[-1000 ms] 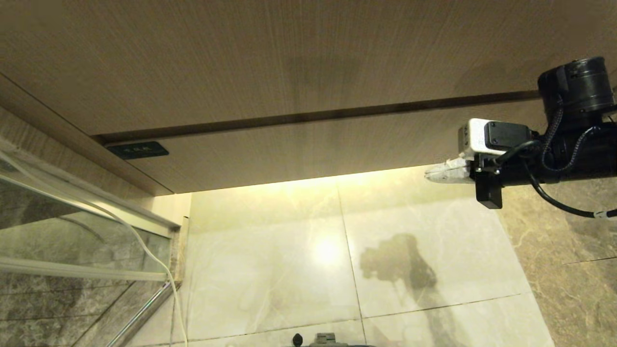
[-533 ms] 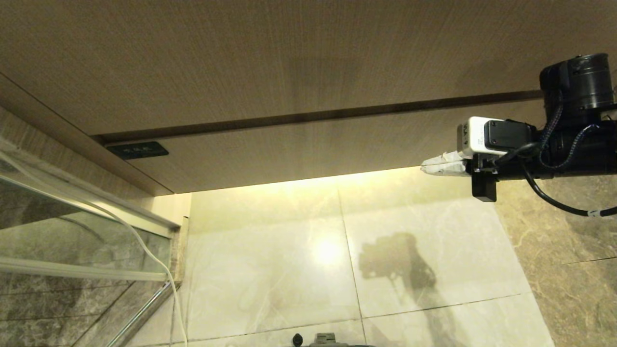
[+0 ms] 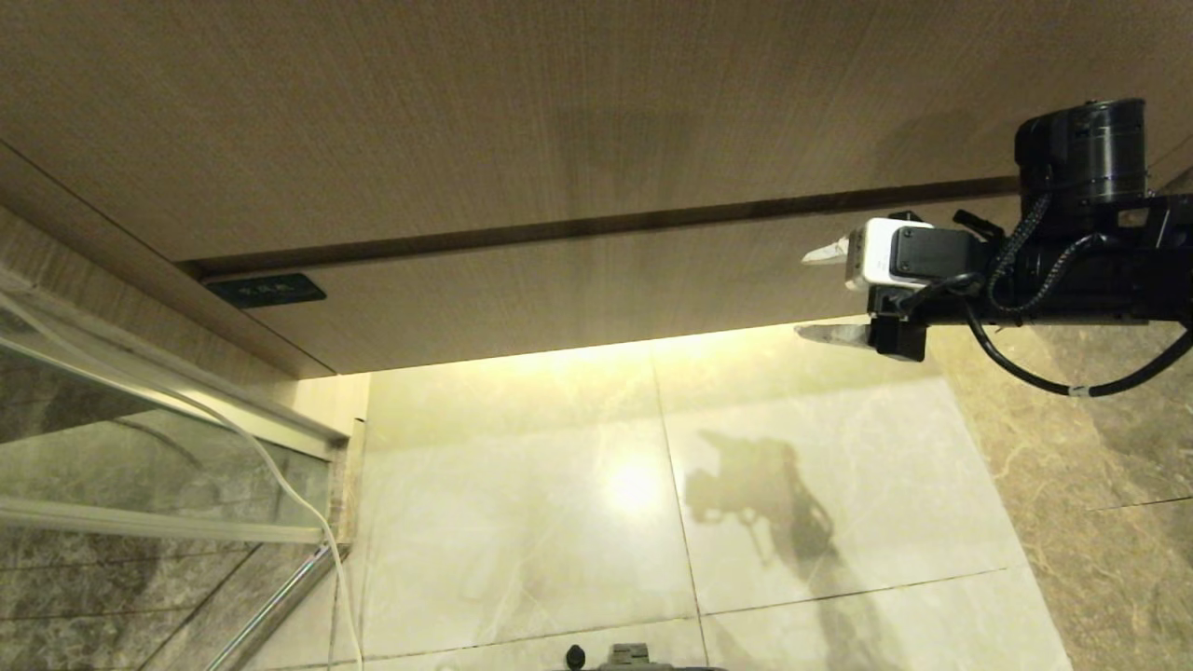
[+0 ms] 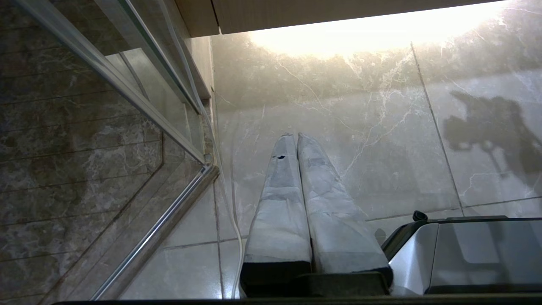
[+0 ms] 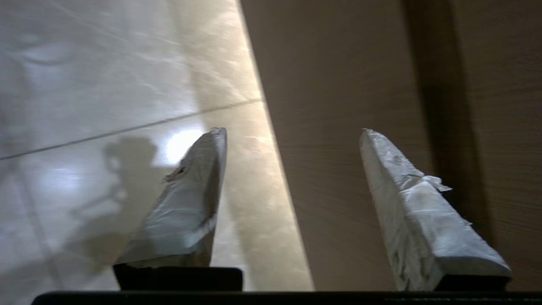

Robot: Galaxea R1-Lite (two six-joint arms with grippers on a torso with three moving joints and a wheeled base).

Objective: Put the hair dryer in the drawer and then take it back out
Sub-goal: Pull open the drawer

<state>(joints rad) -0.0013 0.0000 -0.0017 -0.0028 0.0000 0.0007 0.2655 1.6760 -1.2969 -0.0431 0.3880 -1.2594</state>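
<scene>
Our right gripper point(image 3: 820, 293) stands spread wide and empty before the closed drawer point(image 3: 596, 280). Our left gripper point(image 4: 296, 140) hangs pressed together over the floor tiles point(image 4: 338, 127).

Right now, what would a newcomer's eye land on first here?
The right end effector at the head view's right edge, fingers spread and empty, in front of the closed drawer. Next, the bright glow on the floor tiles under the cabinet, with the arm's shadow. No hair dryer is in view.

light-wood drawer point(image 3: 596, 289) (faint grain), cream marbled floor point(image 3: 522, 522).
</scene>
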